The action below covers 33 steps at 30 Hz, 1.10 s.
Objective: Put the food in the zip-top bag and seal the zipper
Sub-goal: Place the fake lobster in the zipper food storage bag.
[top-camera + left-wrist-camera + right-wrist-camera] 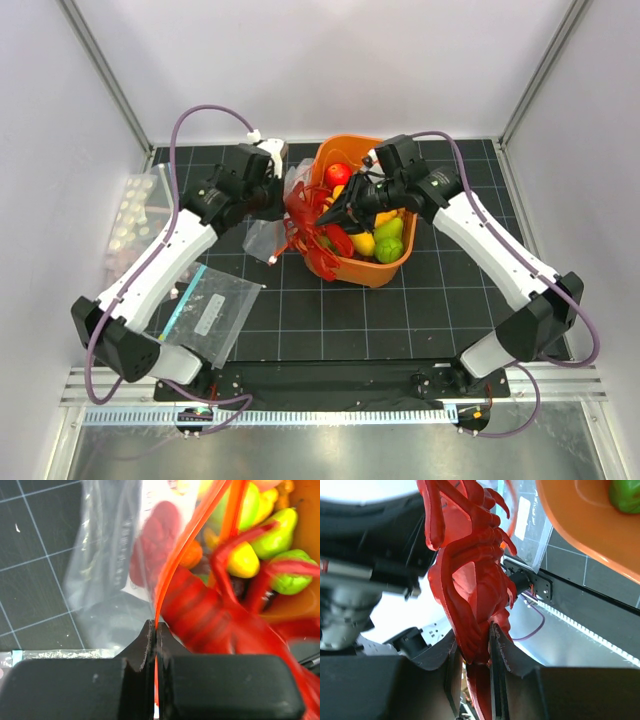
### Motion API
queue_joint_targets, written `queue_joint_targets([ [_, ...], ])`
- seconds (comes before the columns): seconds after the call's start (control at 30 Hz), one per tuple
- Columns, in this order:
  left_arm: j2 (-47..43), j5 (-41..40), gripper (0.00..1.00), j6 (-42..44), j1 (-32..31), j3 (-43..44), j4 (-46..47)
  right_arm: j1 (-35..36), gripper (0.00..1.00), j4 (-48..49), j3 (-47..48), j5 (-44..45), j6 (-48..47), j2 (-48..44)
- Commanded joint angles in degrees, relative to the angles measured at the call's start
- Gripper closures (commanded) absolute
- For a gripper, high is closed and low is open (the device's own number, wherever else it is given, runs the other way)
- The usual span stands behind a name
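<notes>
Seen from above, the left gripper holds the clear zip-top bag up just beside the orange basket. The right gripper hangs the red lobster over the basket's left rim, close to the bag. In the left wrist view, the jaws are pinched tight on the red-orange zipper, with the lobster just right of the strip. In the right wrist view, the jaws are clamped on one end of the lobster, its legs spreading away from the camera.
</notes>
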Motion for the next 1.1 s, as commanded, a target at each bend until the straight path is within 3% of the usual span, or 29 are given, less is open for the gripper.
queue_joint_targets([
  [0.0,-4.5,3.1,1.0,1.7,0.1,-2.0,5.1,0.5,0.99,3.0,3.3,-2.2,3.0,0.9],
  [0.4,-8.0,7.8,1.0,0.5,-0.7,-6.5,8.6,1.6,0.99,8.8,3.8,-2.8,6.3,6.2],
  [0.57,-8.4,5.2,1.0,2.3,-0.7,-6.6,7.3,3.1,0.99,0.8,9.4,-3.5,-3.3,9.9],
  [0.87,-10.5,9.8,1.0,4.3,-0.7,-5.7,6.3,3.0,0.99,-6.5,11.3,-9.4,-12.6,12.7],
  [1.07,-10.9,16.0,1.0,4.4,-0.7,-5.5,4.4,2.6,0.99,-3.7,14.1,-9.7,-12.1,14.9],
])
